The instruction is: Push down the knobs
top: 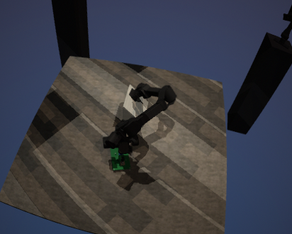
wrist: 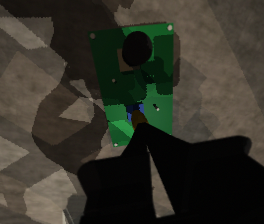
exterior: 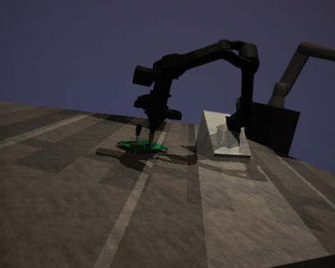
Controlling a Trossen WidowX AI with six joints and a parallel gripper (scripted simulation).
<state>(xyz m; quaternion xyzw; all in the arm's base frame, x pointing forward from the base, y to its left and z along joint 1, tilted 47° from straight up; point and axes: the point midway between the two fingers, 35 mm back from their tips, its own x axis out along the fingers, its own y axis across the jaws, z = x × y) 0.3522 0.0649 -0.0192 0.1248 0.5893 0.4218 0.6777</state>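
A green circuit board (top: 117,164) (exterior: 141,146) (wrist: 108,70) stands on the table under my gripper. A dark knob (wrist: 137,48) (exterior: 138,130) stands tall on its shaft at the board's far end. An orange-brown knob (wrist: 139,119) (exterior: 151,137) sits on a blue potentiometer (wrist: 131,109) near the board's middle. My gripper (wrist: 141,126) (exterior: 152,129) is shut with nothing between the fingers, and its closed tips point straight down onto the top of the orange-brown knob. In the top view the arm hides most of the board's far half.
A pale wedge-shaped block (exterior: 216,134) (top: 130,99) stands at the arm's base. Two tall dark pillars (top: 71,28) (top: 263,81) stand beyond the table's edges, and a dark box (exterior: 273,126) stands behind the arm's base.
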